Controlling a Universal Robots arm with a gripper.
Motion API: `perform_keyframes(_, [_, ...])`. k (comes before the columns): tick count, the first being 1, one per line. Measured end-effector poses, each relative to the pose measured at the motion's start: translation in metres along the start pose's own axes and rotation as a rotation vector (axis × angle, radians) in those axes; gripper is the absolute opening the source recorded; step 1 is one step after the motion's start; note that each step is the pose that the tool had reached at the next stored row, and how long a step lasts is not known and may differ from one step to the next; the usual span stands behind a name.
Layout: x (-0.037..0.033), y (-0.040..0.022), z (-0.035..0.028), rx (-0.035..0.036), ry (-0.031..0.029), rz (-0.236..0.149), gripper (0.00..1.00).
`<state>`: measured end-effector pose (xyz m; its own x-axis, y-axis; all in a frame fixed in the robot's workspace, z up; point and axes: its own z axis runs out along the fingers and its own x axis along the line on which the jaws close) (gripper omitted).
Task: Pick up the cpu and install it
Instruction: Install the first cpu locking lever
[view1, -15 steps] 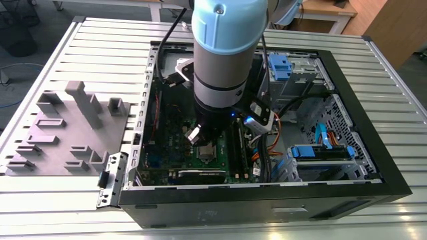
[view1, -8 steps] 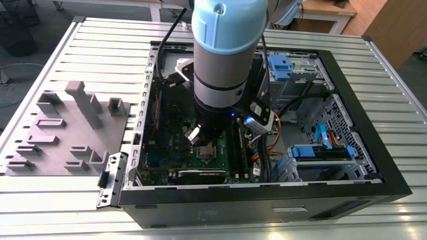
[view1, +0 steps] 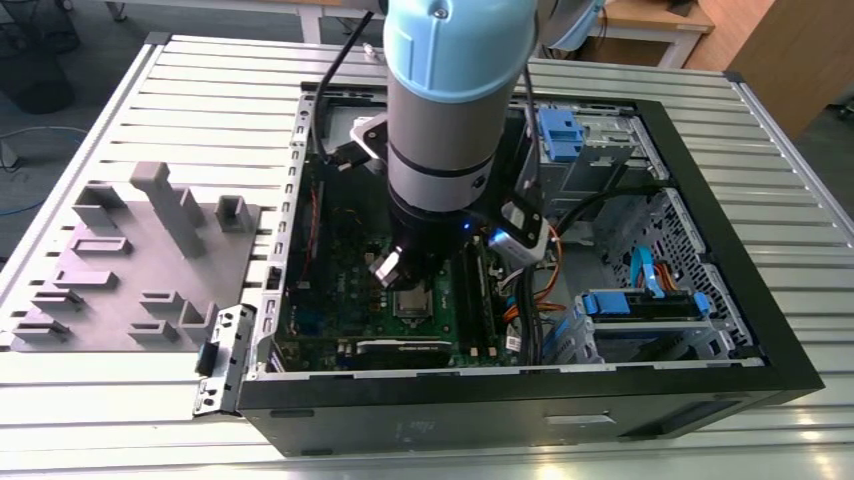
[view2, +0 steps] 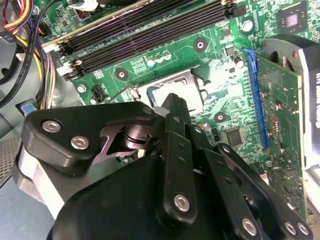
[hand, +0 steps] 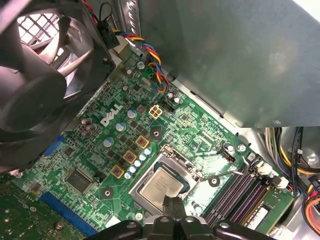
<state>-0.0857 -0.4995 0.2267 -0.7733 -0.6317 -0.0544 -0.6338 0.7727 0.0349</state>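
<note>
My black fingers (hand: 172, 206) look pinched together with nothing in them, just above the small silvery square cpu (hand: 161, 184), which sits flat in the green motherboard's (hand: 197, 132) metal-framed socket (hand: 165, 181) inside the black case (view1: 534, 415).

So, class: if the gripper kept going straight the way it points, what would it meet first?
Most likely the cpu lying in the socket of the motherboard; the gripper points down at it, though the gap between them is hard to judge.

Pale-blue arm (view1: 447, 60), black screw-studded claw (view2: 175, 107)
</note>
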Motion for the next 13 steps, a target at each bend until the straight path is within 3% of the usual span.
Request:
perform_keyframes(3, [-0.0002, 0.0001, -0.0026, -0.0001, 0.0, 0.0, 0.11])
perform_keyframes(13, [-0.0002, 0.0001, -0.0031, -0.0001, -0.0001, 0.0, 0.11])
